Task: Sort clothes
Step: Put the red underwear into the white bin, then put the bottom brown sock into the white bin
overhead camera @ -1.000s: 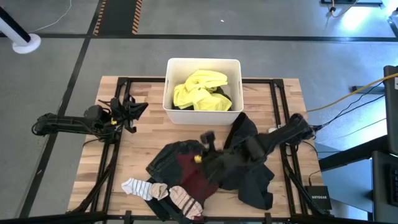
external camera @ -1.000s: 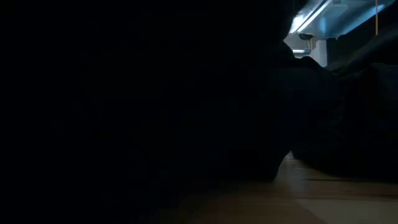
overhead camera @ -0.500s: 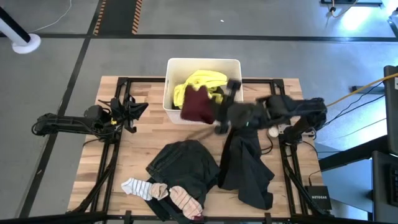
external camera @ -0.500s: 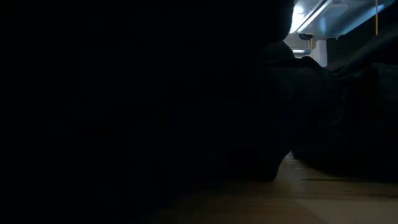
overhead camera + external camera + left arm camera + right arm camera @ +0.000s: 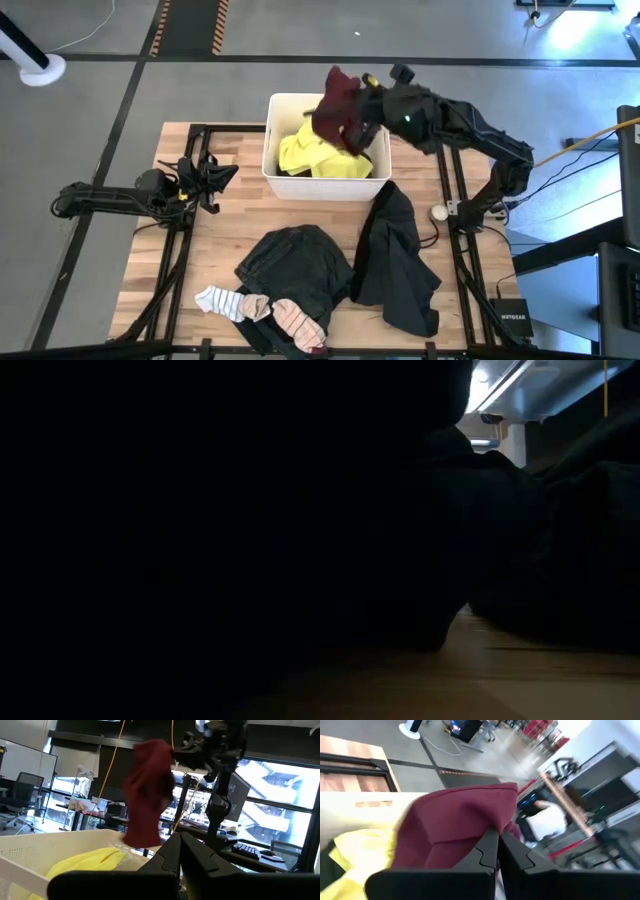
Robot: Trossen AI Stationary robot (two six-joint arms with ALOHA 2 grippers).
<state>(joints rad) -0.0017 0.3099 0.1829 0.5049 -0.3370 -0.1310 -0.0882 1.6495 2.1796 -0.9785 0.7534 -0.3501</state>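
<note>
Wooden tabletop is filling the lower middle of the high view, where the right gripper is hanging over the far edge of the white bin, pinching a maroon garment above the bright yellow garment lying inside, while the left gripper is waiting with fingers together at the table's left side and a dark grey denim piece, a black garment and striped socks are lying on the near half. Dark cloth is blocking nearly all of the low view. From the left wrist the maroon garment is dangling from the right gripper above the bin's wall and the yellow cloth, and from the right wrist the fingers are clamping the maroon fabric.
</note>
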